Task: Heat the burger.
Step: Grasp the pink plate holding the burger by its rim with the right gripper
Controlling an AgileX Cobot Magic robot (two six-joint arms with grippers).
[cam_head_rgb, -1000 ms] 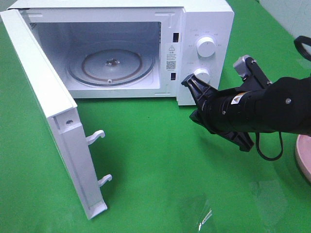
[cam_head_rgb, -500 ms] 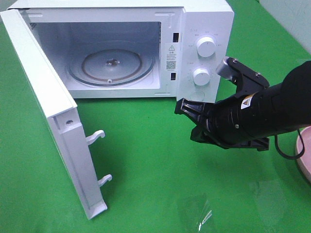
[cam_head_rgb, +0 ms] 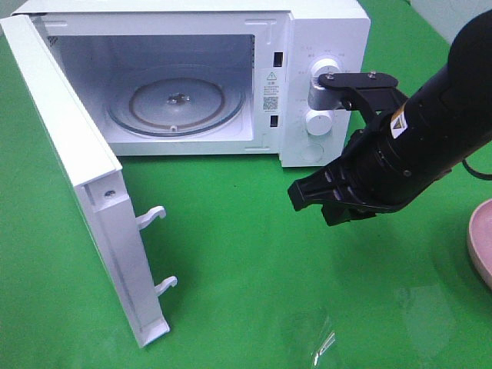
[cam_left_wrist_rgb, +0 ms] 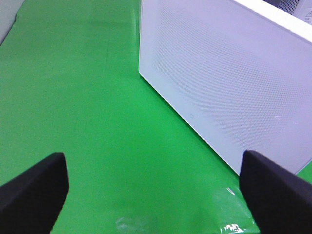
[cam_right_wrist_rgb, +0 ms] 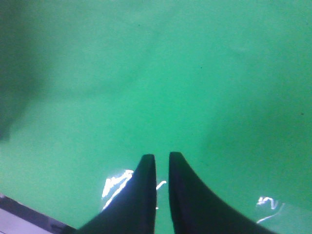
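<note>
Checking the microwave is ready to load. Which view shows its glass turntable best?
Exterior high: the glass turntable lies plainly visible inside the open microwave. The left wrist shows only a white outer panel and green table; the right wrist only green table.

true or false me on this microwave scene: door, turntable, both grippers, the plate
1. The microwave door stands open. True.
2. A burger sits on the turntable. False: the glass turntable carries nothing, and no burger shows in any view.
3. The right gripper is shut with nothing between its fingers. True.
4. The left gripper is shut. False: the left gripper is wide open, facing the outside of the door.
5. The pink plate is inside the microwave. False: the pink plate lies on the green table at the right edge of the high view.
</note>
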